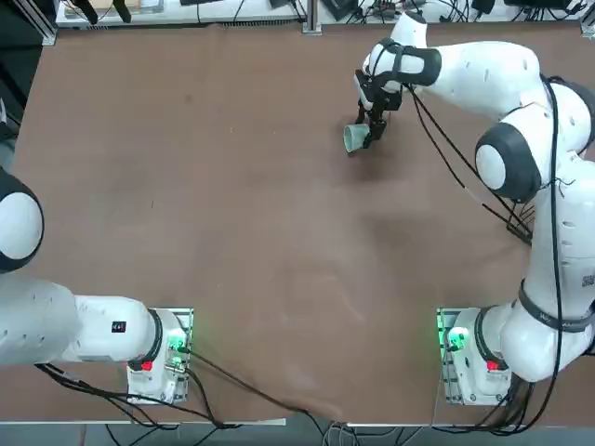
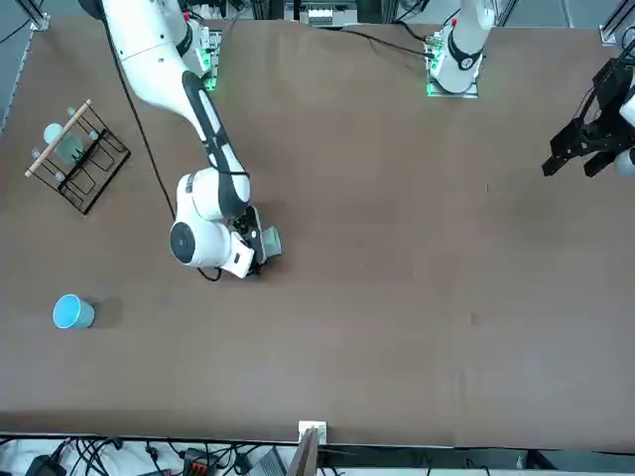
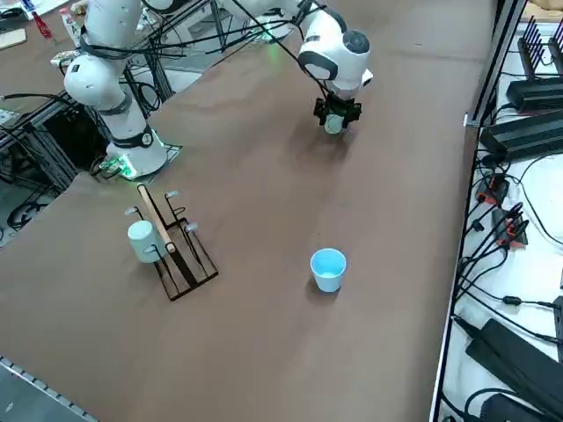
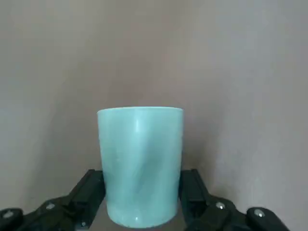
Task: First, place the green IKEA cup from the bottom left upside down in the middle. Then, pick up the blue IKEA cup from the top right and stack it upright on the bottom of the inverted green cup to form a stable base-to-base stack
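Observation:
The green IKEA cup (image 4: 139, 154) lies on its side on the brown table, near the table's middle in the front view (image 2: 271, 241) and toward the far edge in the top view (image 1: 354, 138). My right gripper (image 4: 142, 202) reaches down over it from above. It is closed on the cup, with one black finger (image 4: 91, 190) against each side of the cup's wall. The right side view shows the cup (image 3: 332, 127) under the gripper. The blue IKEA cup (image 2: 71, 311) stands upright with its mouth up, alone at the far right part of the table (image 3: 328, 268), well away from the gripper.
A black wire rack with a wooden bar (image 2: 77, 159) stands on my right side of the table and holds another pale cup (image 3: 141, 239). Cables run along the table's far edge (image 2: 198, 458). The parked left arm (image 1: 56, 321) lies at the near left.

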Controlling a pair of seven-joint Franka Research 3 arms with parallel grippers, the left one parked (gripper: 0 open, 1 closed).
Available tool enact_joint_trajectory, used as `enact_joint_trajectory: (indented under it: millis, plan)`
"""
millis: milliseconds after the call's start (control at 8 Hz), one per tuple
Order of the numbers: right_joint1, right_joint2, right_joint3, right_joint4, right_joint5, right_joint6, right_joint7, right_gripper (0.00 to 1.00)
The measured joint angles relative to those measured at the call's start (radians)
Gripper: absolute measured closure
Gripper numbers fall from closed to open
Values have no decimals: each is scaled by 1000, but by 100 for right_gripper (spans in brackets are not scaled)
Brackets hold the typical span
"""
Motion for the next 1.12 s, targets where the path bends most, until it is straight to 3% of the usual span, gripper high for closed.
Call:
enact_joint_trajectory:
  millis: [250, 500, 750, 1125]
  plan:
    - [1, -3, -6, -1, 0, -3, 5, 13]
    - [1, -23, -71, 21, -3, -18, 8, 13]
    - [-9, -56, -140, 64, -31, -122, 3, 13]
    - [-6, -84, -247, 167, -267, -393, 82, 13]
